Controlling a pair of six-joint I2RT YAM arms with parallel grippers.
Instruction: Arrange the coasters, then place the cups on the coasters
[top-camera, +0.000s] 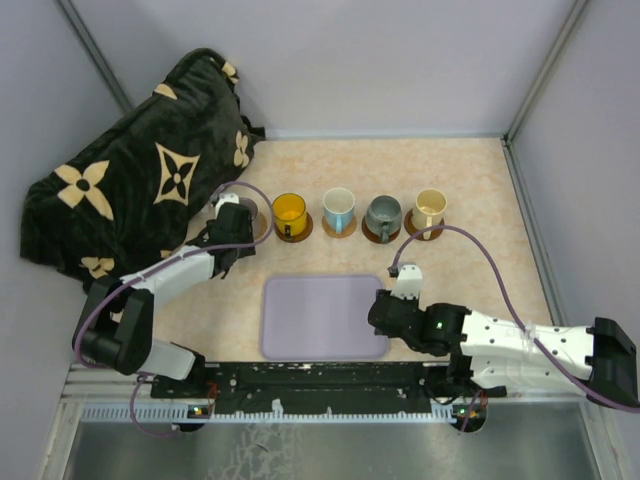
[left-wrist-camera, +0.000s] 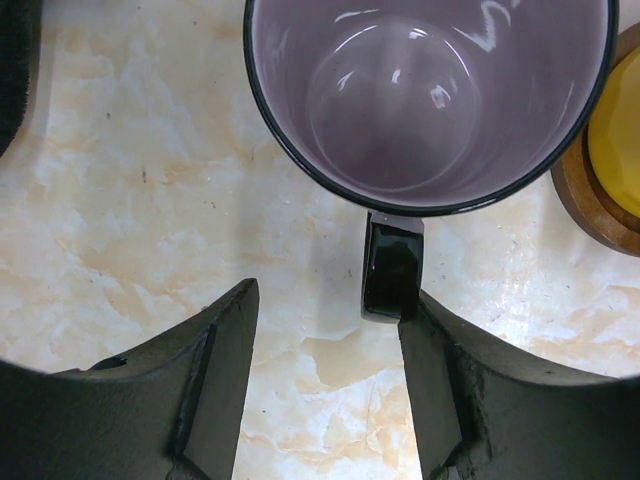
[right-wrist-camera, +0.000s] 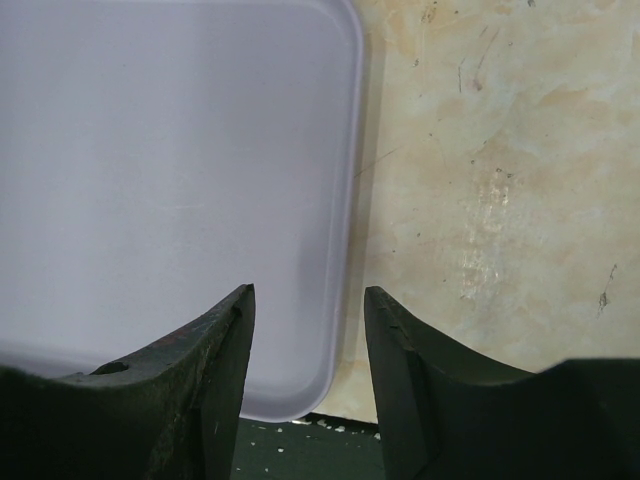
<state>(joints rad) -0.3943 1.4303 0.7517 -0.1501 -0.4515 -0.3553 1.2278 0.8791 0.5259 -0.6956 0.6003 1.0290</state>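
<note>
Five cups stand in a row at the back of the table: mauve (top-camera: 252, 212), yellow (top-camera: 289, 210), white with a blue handle (top-camera: 338, 207), grey-green (top-camera: 383, 213) and cream (top-camera: 430, 205). A brown wooden coaster (top-camera: 296, 234) shows under the yellow one, and the others each have one too. My left gripper (top-camera: 235, 228) hovers open just in front of the mauve cup (left-wrist-camera: 430, 100). That cup's black handle (left-wrist-camera: 392, 265) touches my left gripper's right fingertip (left-wrist-camera: 425, 330) and is not between the jaws. My right gripper (top-camera: 383, 308) is open and empty over the tray's near right corner (right-wrist-camera: 308, 300).
A lavender rectangular tray (top-camera: 320, 315) lies at the table's near middle (right-wrist-camera: 170, 150). A black blanket with beige flowers (top-camera: 140, 170) is heaped at the back left. Grey walls close in the sides and back. The dark base rail (right-wrist-camera: 300, 450) runs along the near edge.
</note>
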